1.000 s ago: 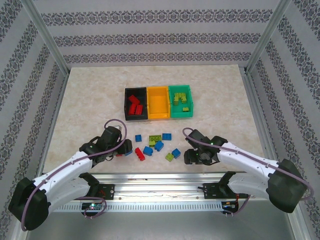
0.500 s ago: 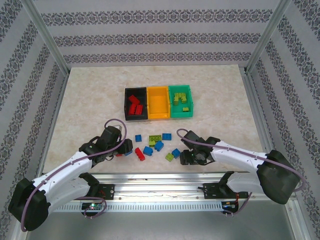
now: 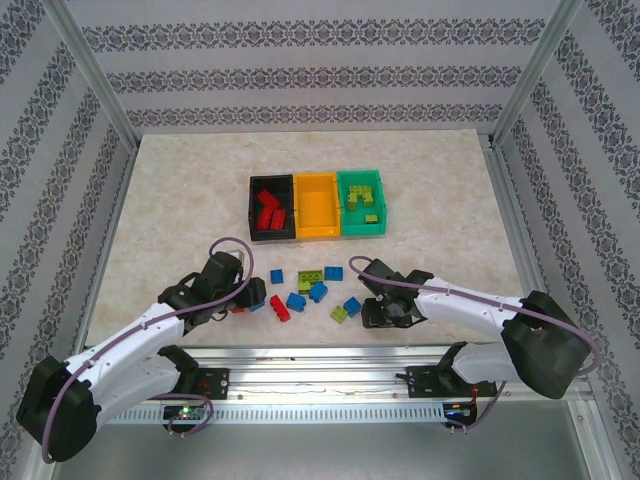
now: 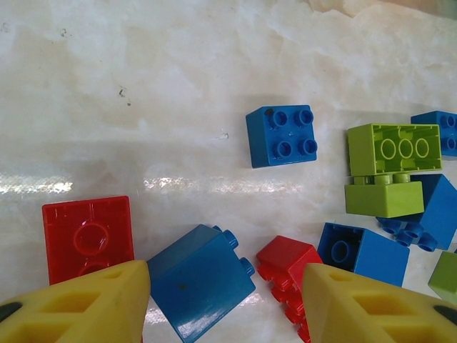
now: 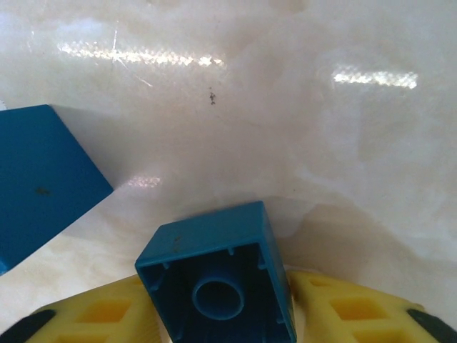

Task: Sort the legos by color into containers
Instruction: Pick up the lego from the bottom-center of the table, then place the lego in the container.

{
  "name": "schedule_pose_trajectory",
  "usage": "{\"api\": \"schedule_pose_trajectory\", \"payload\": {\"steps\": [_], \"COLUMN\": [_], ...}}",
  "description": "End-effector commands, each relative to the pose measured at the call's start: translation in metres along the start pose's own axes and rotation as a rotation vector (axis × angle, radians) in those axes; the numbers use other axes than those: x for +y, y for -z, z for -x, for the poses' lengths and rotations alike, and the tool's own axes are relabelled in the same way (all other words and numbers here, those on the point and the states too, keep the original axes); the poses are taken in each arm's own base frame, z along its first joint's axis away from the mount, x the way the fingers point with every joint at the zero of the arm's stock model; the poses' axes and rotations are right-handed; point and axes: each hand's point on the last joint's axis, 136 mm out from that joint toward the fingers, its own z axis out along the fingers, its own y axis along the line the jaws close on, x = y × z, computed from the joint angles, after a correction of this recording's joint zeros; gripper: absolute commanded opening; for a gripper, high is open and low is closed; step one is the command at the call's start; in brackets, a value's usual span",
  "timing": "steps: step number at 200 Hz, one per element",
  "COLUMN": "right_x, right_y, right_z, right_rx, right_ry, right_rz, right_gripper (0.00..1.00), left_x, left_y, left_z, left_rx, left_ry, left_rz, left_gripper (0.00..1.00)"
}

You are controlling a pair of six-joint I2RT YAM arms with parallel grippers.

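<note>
Right claw (image 5: 218, 289): narrow, and we see its yellow fingers (image 5: 100, 314) pressed to both flanks of the blue brick (image 5: 207, 250), whose hollow underside faces us.
Brick's place: low over the table (image 3: 180, 200) near its front edge; we cannot tell whether it is lifted.
Way to go: we judge that blue belongs in the orange-yellow bin (image 3: 315, 205), since the black bin (image 3: 252, 205) has red and the green bin (image 3: 360, 176) has lime.
Bearing: that bin lies away from the bases and a little left of the right claw, well apart.
Bin's long axis: pointing away from the bases.
Left claw (image 4: 225, 275): wide, straddling a second blue brick (image 4: 200, 286), with a red brick (image 4: 289, 275) just beside it.
</note>
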Motion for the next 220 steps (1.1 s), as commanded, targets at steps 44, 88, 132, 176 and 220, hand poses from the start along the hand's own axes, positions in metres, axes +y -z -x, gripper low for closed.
{"api": "schedule_pose_trajectory", "payload": {"steps": [44,88,132,176,220], "right_x": [0.019,0.021,0.022,0.04,0.089], "right_y": [0.01,0.036,0.051,0.063,0.08], "right_z": [0.028,0.058,0.078,0.104,0.174], "right_rx": [-0.087,-0.177,-0.234,-0.279,-0.391], "right_ry": [0.041,0.041,0.05,0.087,0.124], "right_rz": [0.117,0.159,0.182,0.219,0.313], "right_gripper": [0.34,0.34,0.34,0.34,0.35], "left_x": [-0.001,-0.002,-0.001,0.0,0.001], "left_y": [0.006,0.009,0.01,0.009,0.006], "left_z": [0.008,0.009,0.007,0.006,0.001], "left_rx": [-0.036,-0.041,-0.035,-0.026,-0.004], "left_ry": [0.017,0.023,0.027,0.036,0.068], "left_rz": [-0.014,-0.017,-0.014,-0.006,-0.004], "left_gripper": [0.59,0.58,0.58,0.59,0.59]}}
